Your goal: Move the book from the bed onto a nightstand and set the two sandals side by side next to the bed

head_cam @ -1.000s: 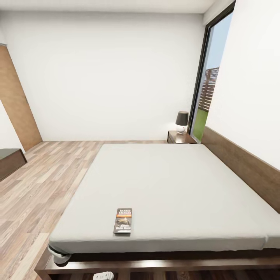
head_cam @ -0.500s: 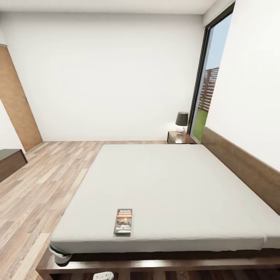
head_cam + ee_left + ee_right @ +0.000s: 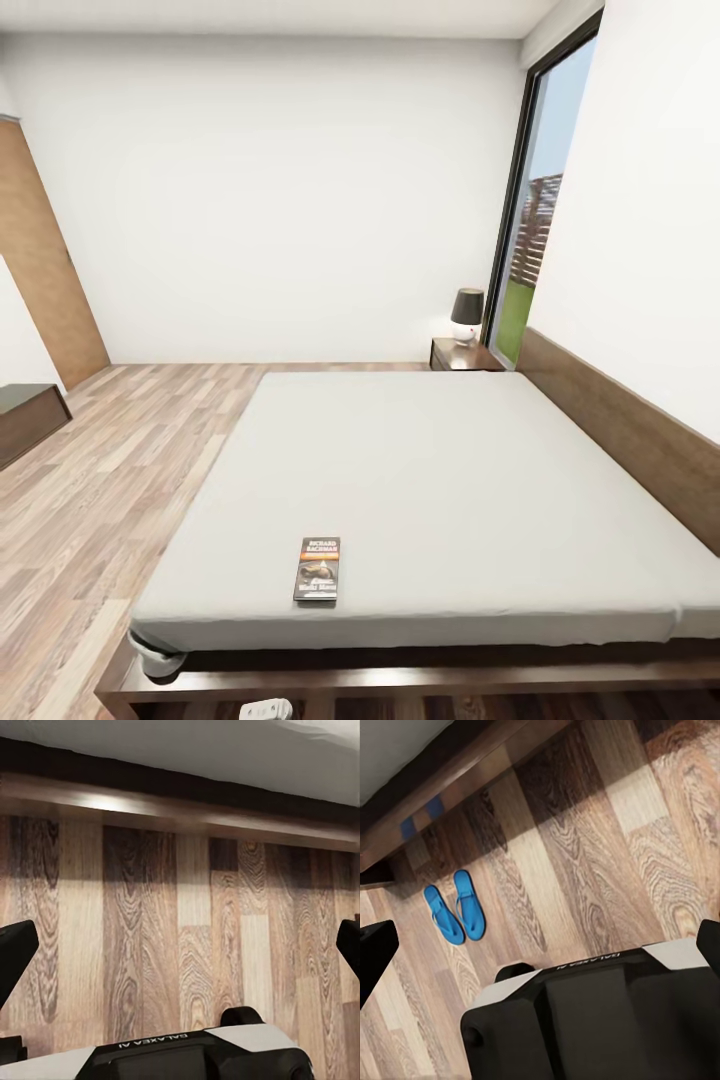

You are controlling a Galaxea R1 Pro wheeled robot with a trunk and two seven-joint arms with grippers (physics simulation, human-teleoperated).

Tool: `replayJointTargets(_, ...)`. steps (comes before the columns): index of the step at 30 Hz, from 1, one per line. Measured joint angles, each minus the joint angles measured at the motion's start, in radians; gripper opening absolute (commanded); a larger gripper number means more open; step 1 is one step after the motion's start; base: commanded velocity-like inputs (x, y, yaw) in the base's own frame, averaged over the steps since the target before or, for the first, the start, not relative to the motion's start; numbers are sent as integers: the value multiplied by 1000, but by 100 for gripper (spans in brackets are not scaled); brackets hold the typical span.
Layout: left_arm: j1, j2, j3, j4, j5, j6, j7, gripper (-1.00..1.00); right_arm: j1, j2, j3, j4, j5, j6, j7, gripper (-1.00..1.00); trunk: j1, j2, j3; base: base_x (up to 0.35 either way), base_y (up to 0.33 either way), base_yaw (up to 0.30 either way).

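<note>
The book (image 3: 317, 569) lies flat on the pale mattress of the bed (image 3: 440, 470), close to its near edge. A dark nightstand (image 3: 462, 354) stands at the bed's far corner beside the window. In the right wrist view, two blue sandals (image 3: 444, 916) (image 3: 470, 904) lie side by side on the plank floor close to the bed's dark frame (image 3: 472, 791). My right gripper (image 3: 540, 945) hangs open above the floor, holding nothing. Also open and holding nothing is my left gripper (image 3: 180, 945), which hovers over bare planks near the bed frame (image 3: 180, 806).
A lamp (image 3: 466, 313) takes up part of the nightstand's top. A low dark dresser (image 3: 28, 418) stands at the left wall, nearer than a wooden door (image 3: 45, 270). Open plank floor (image 3: 110, 480) runs along the bed's left side. The headboard (image 3: 630, 440) lines the right wall.
The head view has crept very slightly; the book, bed and nightstand have not moved.
</note>
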Motion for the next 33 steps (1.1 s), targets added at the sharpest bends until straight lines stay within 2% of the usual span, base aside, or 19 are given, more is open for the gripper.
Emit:
replayJointTargets(11,0,0,0,0,0,0,0,100,0,1,0,0,0,0,0,100,-42,77,35,0,0,0)
replayJointTargets(33,0,0,0,0,0,0,0,100,0,-8,-8,-12,-5,10,10,100,-42,78,35,0,0,0)
